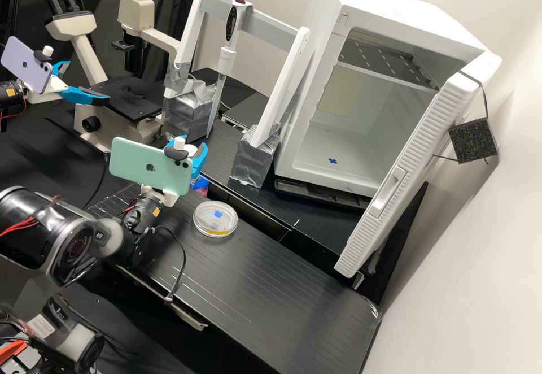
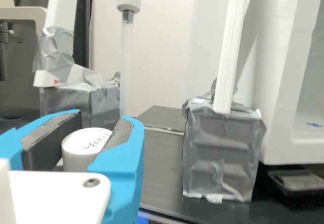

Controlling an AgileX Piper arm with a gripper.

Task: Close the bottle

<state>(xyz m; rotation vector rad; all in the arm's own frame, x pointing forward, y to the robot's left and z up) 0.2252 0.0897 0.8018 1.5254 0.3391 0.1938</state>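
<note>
Cap [image 2: 81,147] sits between your pincer's [image 2: 103,118] two dark pads [image 2: 44,142]; you appear to have it pinched from opposite sides, narrow enough to steady it, with its top free. That upright hold should suit lowering or turning it onto the bottle, though you can't tell what is under it or whether threads have met. Below your pincer is a small blue-and-pink thing [image 1: 200,185], perhaps the bottle. The cap looks white, round and smooth-sided, with a flat top and dark handwriting; too loose a grip could let it slip.
</note>
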